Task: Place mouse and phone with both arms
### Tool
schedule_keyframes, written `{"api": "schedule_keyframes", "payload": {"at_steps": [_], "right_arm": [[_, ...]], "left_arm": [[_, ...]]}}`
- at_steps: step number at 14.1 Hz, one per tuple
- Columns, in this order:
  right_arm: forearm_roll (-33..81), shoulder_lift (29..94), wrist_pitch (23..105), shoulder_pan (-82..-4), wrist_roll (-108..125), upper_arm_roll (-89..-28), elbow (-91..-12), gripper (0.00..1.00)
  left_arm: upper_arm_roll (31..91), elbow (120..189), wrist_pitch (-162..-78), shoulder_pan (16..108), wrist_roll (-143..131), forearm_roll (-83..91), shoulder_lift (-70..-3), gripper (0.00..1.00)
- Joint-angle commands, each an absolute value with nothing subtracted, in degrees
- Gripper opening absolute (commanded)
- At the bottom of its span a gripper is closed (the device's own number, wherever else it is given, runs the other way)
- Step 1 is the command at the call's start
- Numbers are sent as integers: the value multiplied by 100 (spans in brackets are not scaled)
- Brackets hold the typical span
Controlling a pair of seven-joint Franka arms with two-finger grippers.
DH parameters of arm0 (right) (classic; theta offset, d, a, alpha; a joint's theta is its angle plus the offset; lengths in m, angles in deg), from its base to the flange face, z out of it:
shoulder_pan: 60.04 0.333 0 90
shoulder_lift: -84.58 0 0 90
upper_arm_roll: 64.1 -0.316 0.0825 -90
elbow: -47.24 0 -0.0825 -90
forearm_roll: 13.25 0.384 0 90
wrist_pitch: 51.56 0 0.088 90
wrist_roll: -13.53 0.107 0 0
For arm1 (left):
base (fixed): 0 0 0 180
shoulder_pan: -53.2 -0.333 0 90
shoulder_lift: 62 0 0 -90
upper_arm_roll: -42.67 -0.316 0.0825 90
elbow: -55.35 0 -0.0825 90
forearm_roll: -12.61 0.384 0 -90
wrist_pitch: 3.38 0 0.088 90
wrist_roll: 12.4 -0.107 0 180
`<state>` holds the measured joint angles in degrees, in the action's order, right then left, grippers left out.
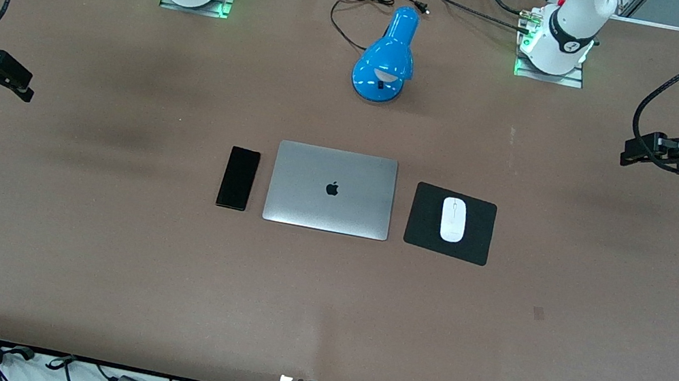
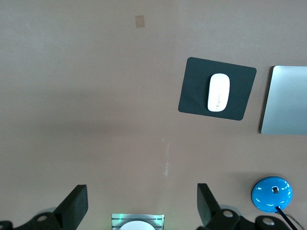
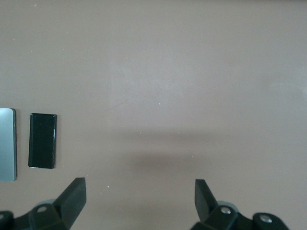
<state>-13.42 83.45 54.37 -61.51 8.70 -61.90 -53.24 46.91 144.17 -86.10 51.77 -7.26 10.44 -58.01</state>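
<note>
Mouse (image 1: 452, 219): one, white and oval, lay flat on the black mouse pad (image 1: 422, 232), near the pad's middle.
Phone (image 1: 238, 178): one, black and slim, lay flat on the table (image 1: 93, 260), just beside the laptop toward the right arm's end, not touching it.
Laptop (image 1: 331, 190): one, silver, lid closed, sat between the phone and the mouse pad.
Mouse pad: one, just beside the laptop toward the left arm's end, set slightly askew.
Desk lamp (image 1: 386, 57): one, blue, stood farther from the front camera than the laptop, with its black cord (image 1: 357, 0) looped on the table.
Arms: two, both drawn back to the table's ends and waiting.
Left gripper (image 2: 142, 203): one, fingers spread wide and holding nothing, up over bare table at the left arm's end, well apart from the mouse.
Right gripper (image 3: 140, 196): one, fingers likewise spread and holding nothing, up over bare table at the right arm's end, well apart from the phone.
</note>
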Motion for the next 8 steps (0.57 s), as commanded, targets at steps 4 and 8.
{"api": "schedule_keyframes", "payload": {"at_steps": [4,8], "right_arm": [[-1334,8511,5198,-6163,896,-6216,-5243,100],[-1343,8520,5189,-6163,887,-6225,-5208,100]], "left_arm": [[4689,14500,-8635,5214,-687,998,-5928,100],[4680,14509,-8635,5206,-687,998,-5919,100]]}}
